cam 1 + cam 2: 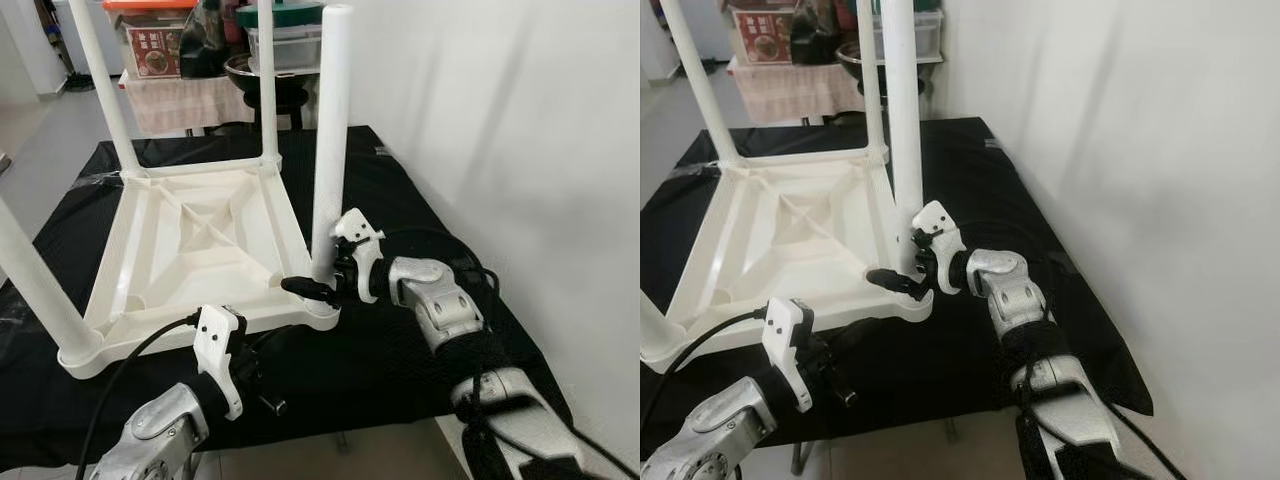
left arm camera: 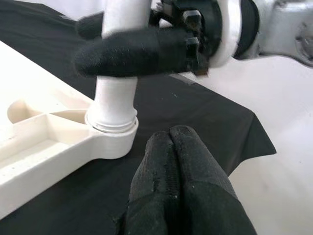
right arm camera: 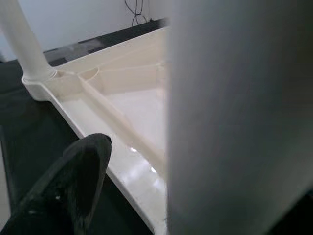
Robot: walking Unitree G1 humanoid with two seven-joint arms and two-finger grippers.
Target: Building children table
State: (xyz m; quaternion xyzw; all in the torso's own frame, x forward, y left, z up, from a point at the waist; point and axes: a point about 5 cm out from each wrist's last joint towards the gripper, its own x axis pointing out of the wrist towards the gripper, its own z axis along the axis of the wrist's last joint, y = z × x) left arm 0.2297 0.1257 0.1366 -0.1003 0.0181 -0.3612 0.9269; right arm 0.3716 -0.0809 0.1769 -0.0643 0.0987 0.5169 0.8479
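The white plastic children's table top [image 1: 200,240] lay upside down on the black cloth-covered work surface [image 1: 400,200], with four round white plastic legs standing up from its corners. The right gripper [image 1: 318,283] was open around the base of the near-right white leg [image 1: 330,140], one black finger in front and the other behind, just above the corner socket [image 2: 111,132]. The left gripper [image 2: 177,161] hovered low over the cloth just beside that same corner, its two fingers pressed together and holding nothing.

The main risk appeared to be the leg's seating. Rings that looked like a thread showed at the socket rim, which suggested the leg was not fully home. If the right gripper pushed or twisted off-axis, the leg could cross-seat, jam or lean. The inverted top was light and nothing pinned it, so a sideways force would likely slide it across the cloth, or tip the tall legs towards the white wall [image 1: 520,130]. The idle left gripper sat close enough to get knocked by a shifting corner.
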